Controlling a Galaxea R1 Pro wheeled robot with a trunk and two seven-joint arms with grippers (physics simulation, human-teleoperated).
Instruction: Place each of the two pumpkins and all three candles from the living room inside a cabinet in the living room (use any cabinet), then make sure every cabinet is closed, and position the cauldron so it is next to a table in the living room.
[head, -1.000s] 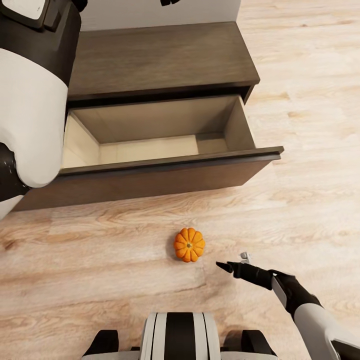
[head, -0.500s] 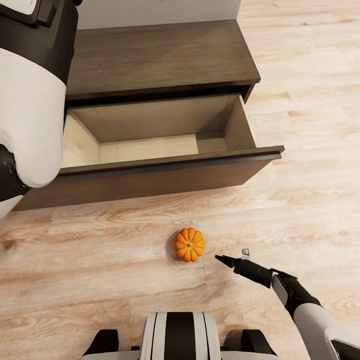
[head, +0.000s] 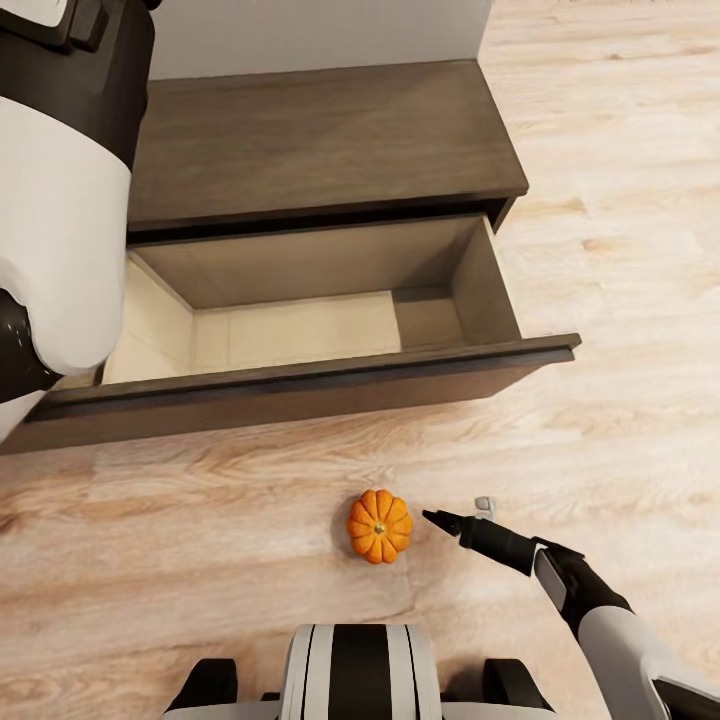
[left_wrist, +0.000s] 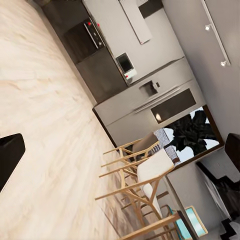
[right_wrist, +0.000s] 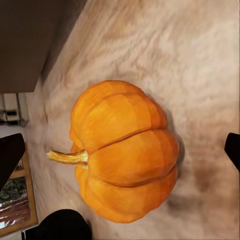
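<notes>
The right pincer (head: 462, 514) sits low over the wooden floor (head: 600, 300), spread open and empty, its tips just beside the pumpkin (head: 379, 525) and aimed at its side. In the right wrist view the pumpkin (right_wrist: 122, 150) lies square between the two dark fingertips (right_wrist: 11, 152), with floor showing on either side, so nothing is touching it yet.

The step in hand looks like picking up this pumpkin to drop it into the cabinet (head: 320, 140), whose drawer (head: 300, 385) stands pulled out just beyond, pale inside and, as far as the head view shows, empty.

Next the pincer should slide forward until the fingers straddle the ribbed body, then close, lift clear of the drawer front and carry it over.

The left pincer is spread wide open; two dark fingertips show, one at each edge.
</notes>
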